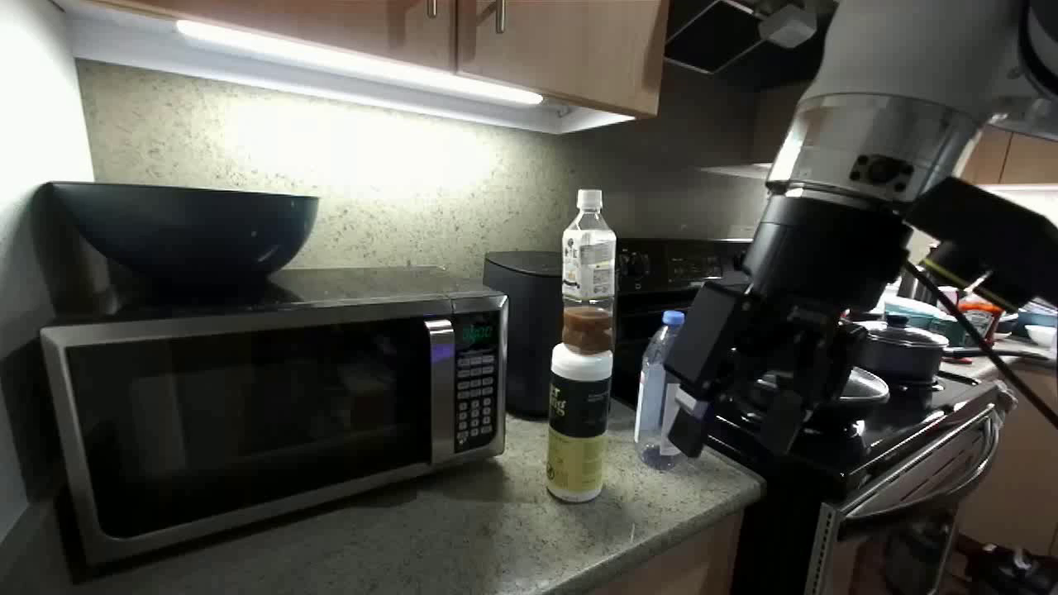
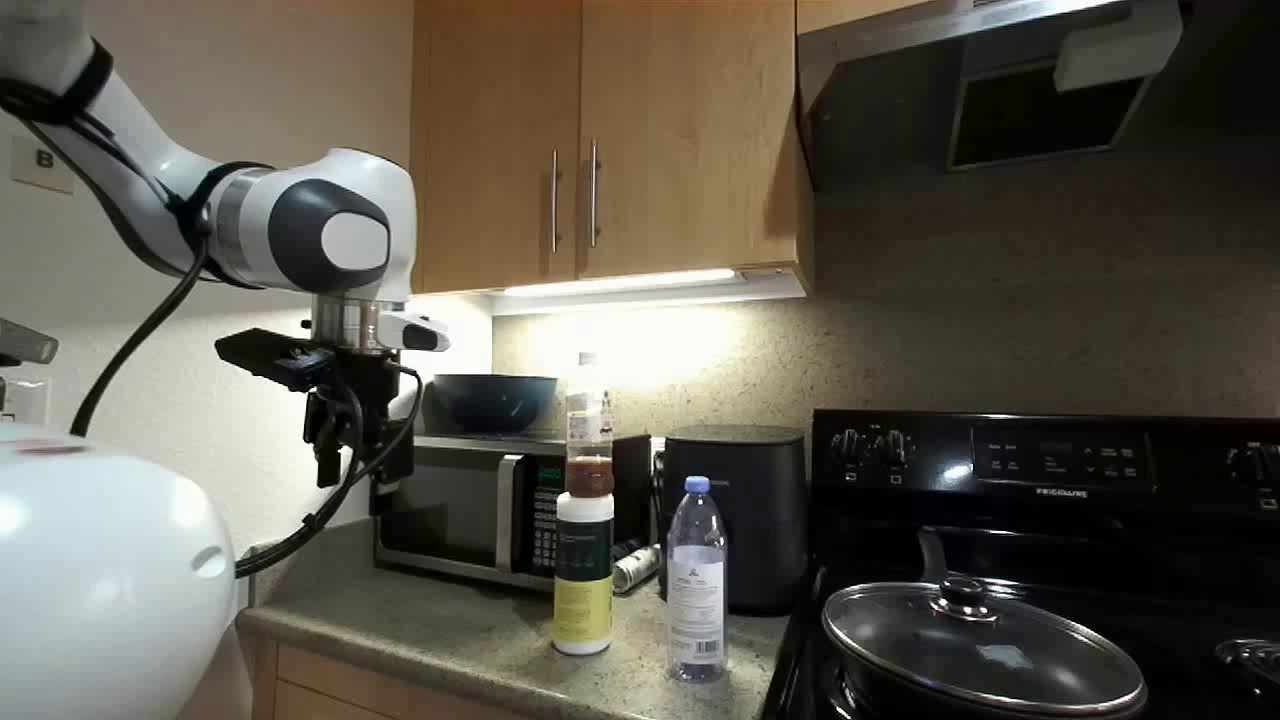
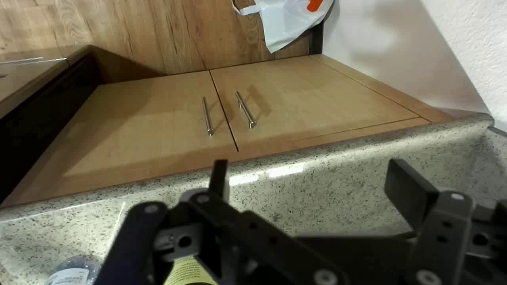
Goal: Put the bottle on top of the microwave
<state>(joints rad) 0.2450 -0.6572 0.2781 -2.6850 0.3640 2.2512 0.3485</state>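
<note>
1. Found bottle (image 1: pixel 588 264) upright atop tall white container (image 1: pixel 579 426), on bench (image 1: pixel 463 537) near microwave (image 1: pixel 248 405); not yet on top of latter as req'd.
2. Seen in wrist view: claw (image 3: pixel 311 190) w/ jaws set wide, holding nothing; apart from bottle in both ext. views.
3. Likely to topple if nudged before gripped. Cause: stacked footing, lack of side support, off-centre approach.
4. May drag or lift container as well, if gripped low at join; poss. loss of both.
5. May knock blue-capped water bottle (image 1: pixel 657 397), standing close by container, on low or wide swing.
6. May bump dark bowl (image 1: pixel 190 231), resting on microwave, if set down too far toward that end; may strike cabinet (image 1: pixel 570 62) above if raised too high.
7. May tip after release if let go tilted or close to edge.
8. Judged thin-walled: may buckle if squeezed hard, slip if held too lightly.
9. Looks clear & slim, capped in white, wrapped w/ printed label round upper body, brown in lower part; can't tell if liquid or band. Appears straight, w/ no obvious lean in either ext. view.
</note>
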